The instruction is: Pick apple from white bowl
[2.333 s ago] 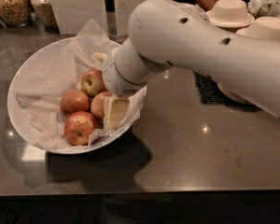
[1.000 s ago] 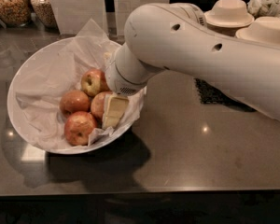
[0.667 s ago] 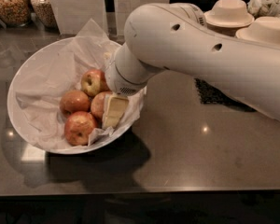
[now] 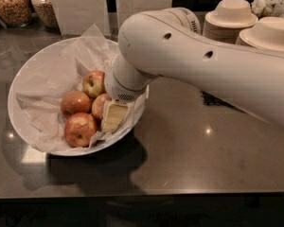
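a large white robot arm [image 4: 203,65] reaches from the right across a dark glossy worktop [image 4: 203,164] and down into a wide white bowl [image 4: 10,98] lined with crumpled white paper [image 4: 42,86]. its tool [image 4: 112,117] sits low inside the bowl's right side, touching or just beside a red apple [image 4: 99,107]; whether the tool is open, closed or gripping cannot be told, as the wrist hides most of it. another apple [image 4: 93,83], palest with a yellow-green top, lies behind, near the wrist. two more red apples [image 4: 75,103] rest at left and front. stacked beige bowls [image 4: 231,18] stand at far right, glass jars [image 4: 10,4] at far left.
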